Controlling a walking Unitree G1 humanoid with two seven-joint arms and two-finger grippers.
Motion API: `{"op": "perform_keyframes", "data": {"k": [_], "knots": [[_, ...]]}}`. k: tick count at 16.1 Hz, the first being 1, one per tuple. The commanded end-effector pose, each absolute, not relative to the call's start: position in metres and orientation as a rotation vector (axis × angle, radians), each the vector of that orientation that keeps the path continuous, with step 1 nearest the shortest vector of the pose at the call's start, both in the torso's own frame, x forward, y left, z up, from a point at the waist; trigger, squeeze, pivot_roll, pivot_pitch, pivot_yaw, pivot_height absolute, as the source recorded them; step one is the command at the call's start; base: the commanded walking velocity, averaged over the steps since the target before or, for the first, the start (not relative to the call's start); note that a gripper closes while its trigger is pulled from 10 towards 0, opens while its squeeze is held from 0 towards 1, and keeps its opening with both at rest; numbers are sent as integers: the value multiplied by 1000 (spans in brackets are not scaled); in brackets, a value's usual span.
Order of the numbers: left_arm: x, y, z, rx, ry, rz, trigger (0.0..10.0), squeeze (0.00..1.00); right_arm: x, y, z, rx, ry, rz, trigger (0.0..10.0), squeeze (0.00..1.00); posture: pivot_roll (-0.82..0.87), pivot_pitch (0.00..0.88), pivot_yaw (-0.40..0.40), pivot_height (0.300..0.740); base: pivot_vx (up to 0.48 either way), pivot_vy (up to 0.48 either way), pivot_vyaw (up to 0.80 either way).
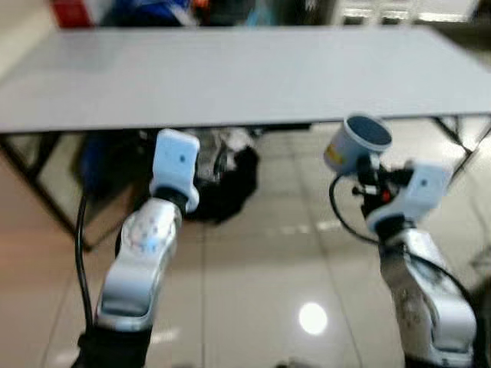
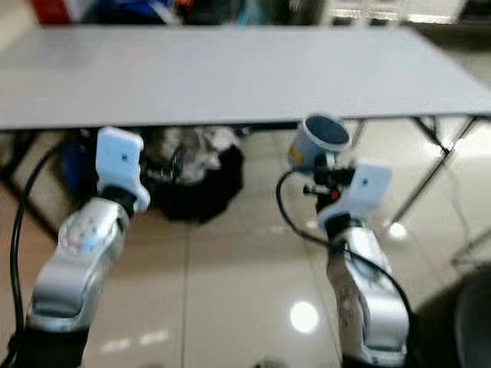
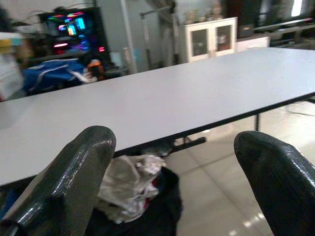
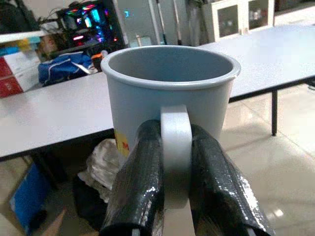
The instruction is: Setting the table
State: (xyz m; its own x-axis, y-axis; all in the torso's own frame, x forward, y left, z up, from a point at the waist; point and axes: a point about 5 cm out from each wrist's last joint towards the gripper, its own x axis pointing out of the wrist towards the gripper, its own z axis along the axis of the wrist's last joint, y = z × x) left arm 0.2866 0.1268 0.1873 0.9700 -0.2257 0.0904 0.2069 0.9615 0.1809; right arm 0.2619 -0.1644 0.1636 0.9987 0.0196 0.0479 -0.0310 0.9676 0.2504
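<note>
A light blue mug [image 1: 357,142] with a yellow mark on its side is held upright by its handle [image 4: 175,142] in my right gripper [image 4: 176,216], which is shut on it just short of the near edge of the grey table [image 1: 230,73]. The mug's rim stands about level with the tabletop [image 4: 44,118]. My left gripper [image 3: 172,187] is open with nothing between its fingers [image 3: 74,177], raised before the same table edge [image 3: 162,135], to the left of the mug.
Under the table lies a black bag with crumpled white cloth [image 1: 230,165]. Black folding table legs [image 1: 38,184] stand at left and right [image 1: 460,142]. Glossy tile floor [image 1: 268,268] lies below. Boxes, a blue bag [image 4: 61,69] and a cabinet [image 3: 211,37] stand beyond the table.
</note>
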Motion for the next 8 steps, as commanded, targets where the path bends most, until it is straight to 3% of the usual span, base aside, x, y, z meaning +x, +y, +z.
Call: {"op": "perform_keyframes", "data": {"k": [1,4,6,8], "knots": [[286,129,190,170,-125,-218,10000,0,264,-166,170,224,-48,16,10000,0,32,44,-3,740,480,0,0],[286,131,188,180,-114,-216,10000,0,269,-168,171,134,-65,7,10000,0,32,46,-1,740,472,0,0],[285,129,189,177,-119,-227,10000,0,270,-174,176,191,-87,-17,10000,0,35,47,-3,740,472,0,0],[284,129,189,180,-118,-236,10000,0,270,-177,177,139,-94,-52,10000,0,35,48,-3,740,472,0,0]]}}
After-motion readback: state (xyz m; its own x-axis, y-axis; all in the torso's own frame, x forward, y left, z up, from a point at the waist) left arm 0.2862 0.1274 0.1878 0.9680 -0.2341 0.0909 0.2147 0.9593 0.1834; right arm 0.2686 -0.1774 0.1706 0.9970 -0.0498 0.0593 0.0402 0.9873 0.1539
